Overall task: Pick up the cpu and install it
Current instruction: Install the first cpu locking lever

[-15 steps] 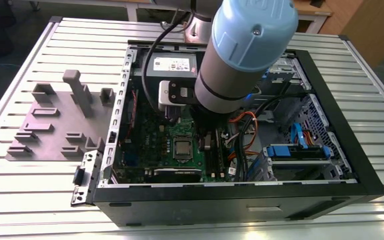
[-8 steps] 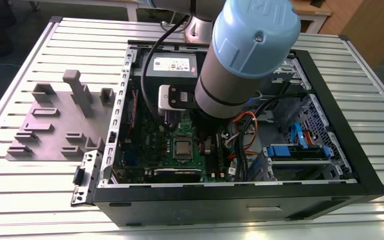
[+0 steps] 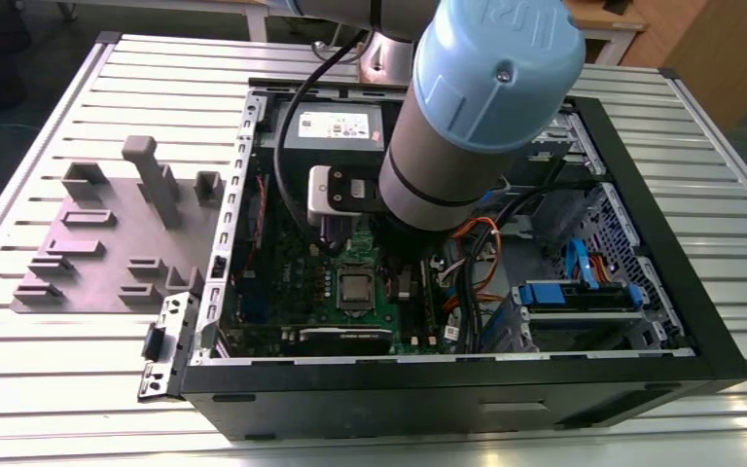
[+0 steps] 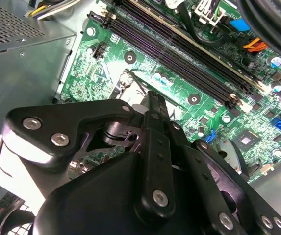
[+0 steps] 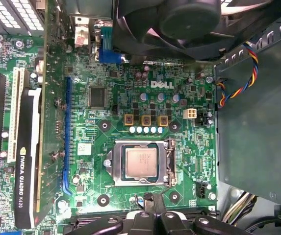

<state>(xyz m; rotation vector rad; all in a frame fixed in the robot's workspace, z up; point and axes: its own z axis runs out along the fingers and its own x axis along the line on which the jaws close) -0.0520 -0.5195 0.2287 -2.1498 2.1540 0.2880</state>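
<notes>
The cpu (image 5: 141, 163), a small silvery square, lies flat inside the metal socket frame (image 5: 112, 164) on the green motherboard (image 5: 130, 98). In the exterior view the cpu (image 3: 351, 288) sits near the middle of the board inside the open computer case (image 3: 685, 331). My gripper (image 5: 148, 199) hangs above the board just beside the socket, apart from the chip. Its fingers are shut together with nothing between them. In the second wrist view the gripper (image 4: 153, 98) points down at the board near the memory slots (image 4: 189, 63). The arm's wrist (image 3: 478, 97) covers the gripper in the exterior view.
A grey blocky fixture (image 3: 127, 233) stands on the slatted table (image 3: 75, 409) at the exterior view's left. Inside the case are a black fan (image 5: 189, 19), a graphics card (image 5: 25, 156), a power supply (image 3: 335, 126), loose cables (image 3: 478, 253) and blue drive bays (image 3: 582, 292).
</notes>
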